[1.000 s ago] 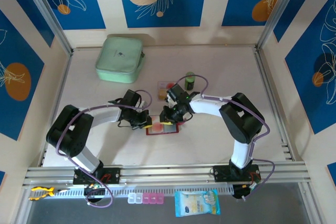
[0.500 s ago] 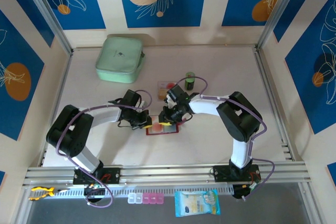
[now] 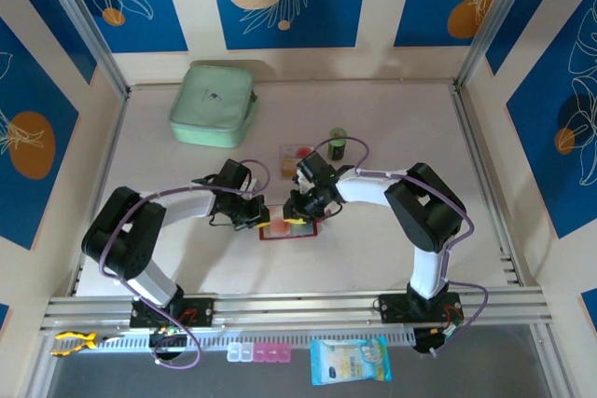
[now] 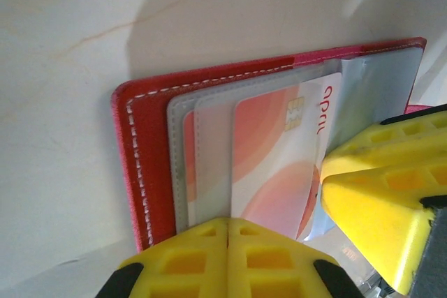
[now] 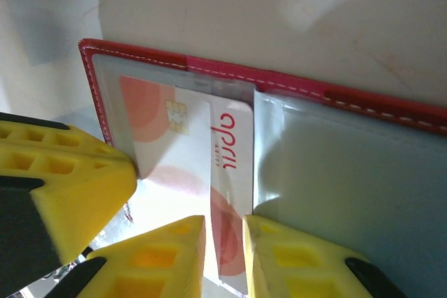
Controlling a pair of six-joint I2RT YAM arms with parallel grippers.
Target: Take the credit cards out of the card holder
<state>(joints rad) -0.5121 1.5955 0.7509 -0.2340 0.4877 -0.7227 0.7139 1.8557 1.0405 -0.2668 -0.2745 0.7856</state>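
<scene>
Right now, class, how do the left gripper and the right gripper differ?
The left gripper has its jaws closed on the edge of the wallet; the right gripper has its jaws closed on the card. In the top view, the left gripper is at the left end of the wallet, while the right gripper is nearer its middle. Both have yellow fingers and work at the open wallet.

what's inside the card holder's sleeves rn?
An orange-and-white chip card, partway out of its clear sleeve in the card holder. The right gripper covers the card's lower end. Whether more cards sit beneath it is hidden.
</scene>
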